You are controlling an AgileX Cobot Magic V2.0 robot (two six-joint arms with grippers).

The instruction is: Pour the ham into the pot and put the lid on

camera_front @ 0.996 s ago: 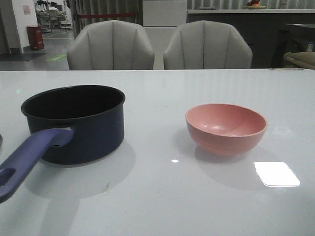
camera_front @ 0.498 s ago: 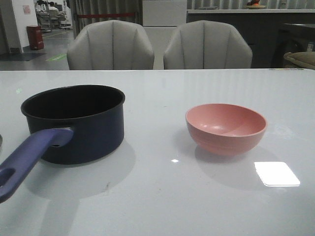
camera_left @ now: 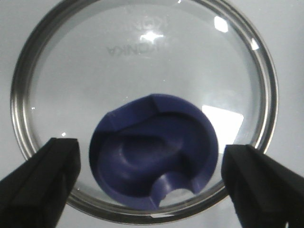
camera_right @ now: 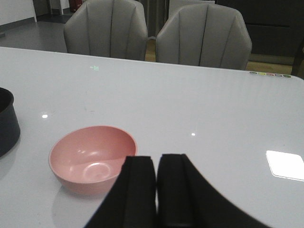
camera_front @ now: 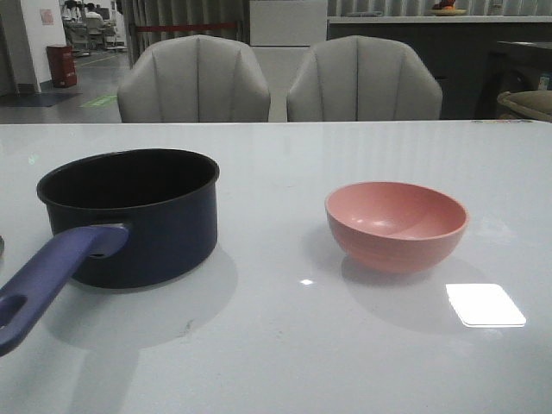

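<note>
**A:** Two vessels stand on the white table [camera_front: 285, 362] in the front view. What does the pot [camera_front: 138, 216] look like?

**B:** Dark navy, round, straight-walled, black inside. Its long blue-purple handle [camera_front: 52, 276] reaches toward the near left edge and has a hole at its end. It sits upright on the table's left side.

**A:** And the pink bowl [camera_front: 397, 226]?

**B:** Upright on the right side, well apart from the pot. Its inside looks smooth and bare in the right wrist view; I see no ham in it, nor in any view. The pot's floor is hidden.

**A:** The lid [camera_left: 142, 61]?

**B:** Only the left wrist view shows it whole: clear glass, silver metal rim, a dark blue funnel-shaped knob [camera_left: 153, 151] with a notch in its edge. It lies flat on the white surface, directly under the left gripper [camera_left: 151, 178].

**A:** Is that gripper holding it?

**B:** No. Its jaws are spread wide, one black finger [camera_left: 40, 183] on each side of the knob, touching nothing.

**A:** The right gripper [camera_right: 156, 190]?

**B:** Fingers pressed together, holding nothing, high above the table, short of the bowl.
</note>
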